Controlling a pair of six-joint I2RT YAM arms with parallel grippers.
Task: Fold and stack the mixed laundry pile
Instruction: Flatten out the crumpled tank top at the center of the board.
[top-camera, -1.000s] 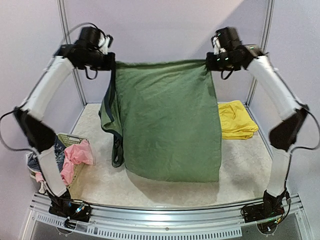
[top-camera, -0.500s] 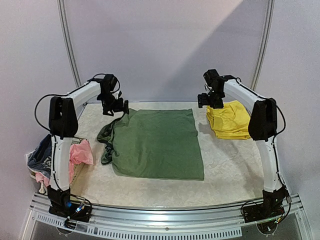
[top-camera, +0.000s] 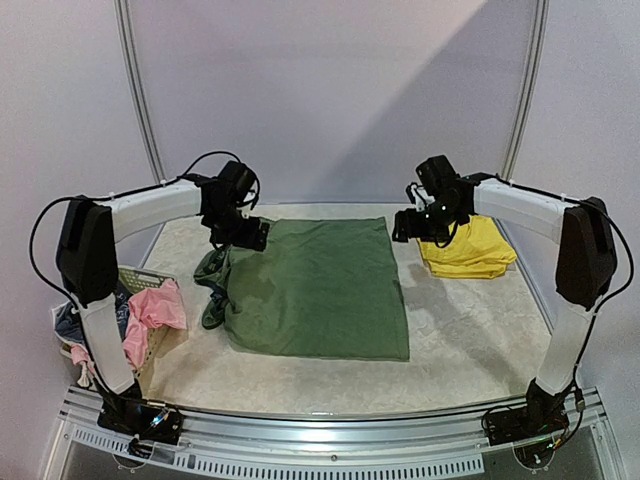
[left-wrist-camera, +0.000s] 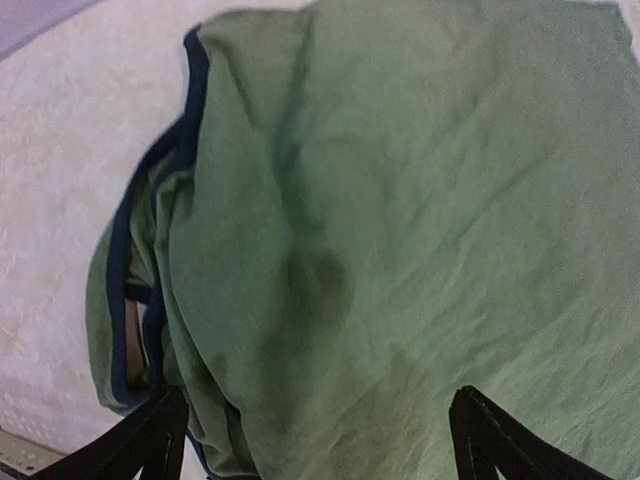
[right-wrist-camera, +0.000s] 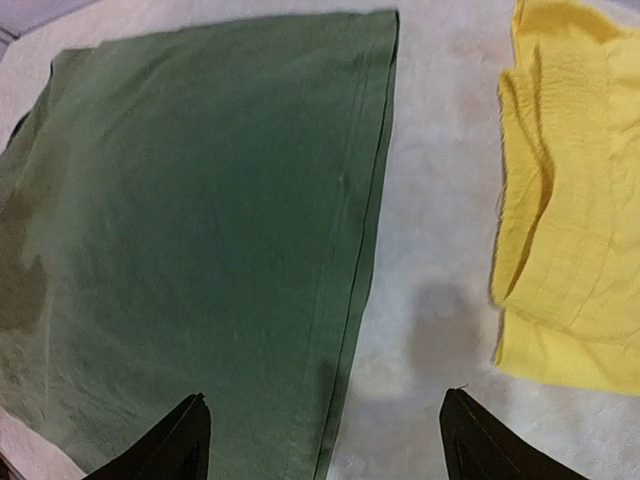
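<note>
The olive-green top (top-camera: 320, 290) lies spread flat on the table, its left edge bunched with dark blue trim (left-wrist-camera: 130, 300). My left gripper (top-camera: 248, 235) hovers open over the top's far left corner, and in the left wrist view that gripper (left-wrist-camera: 320, 440) has only cloth (left-wrist-camera: 420, 200) below its spread fingers. My right gripper (top-camera: 410, 228) is open just above the far right corner; in the right wrist view it (right-wrist-camera: 325, 440) straddles the top's right hem (right-wrist-camera: 350, 280). The folded yellow shorts (top-camera: 470, 248) lie to the right, and the right wrist view shows those shorts (right-wrist-camera: 570, 200) apart from the top.
A pale mesh basket (top-camera: 140, 280) stands at the near left with a pink piece (top-camera: 150, 310) and a blue-grey piece (top-camera: 75, 320) hanging over it. Bare pale table (top-camera: 470, 330) shows right of the top. Metal rail (top-camera: 330, 425) runs along the near edge.
A second ago both grippers held the green top hanging between them. It has come down flat on the table, both grippers have let go and opened, and they have moved well down toward it.
</note>
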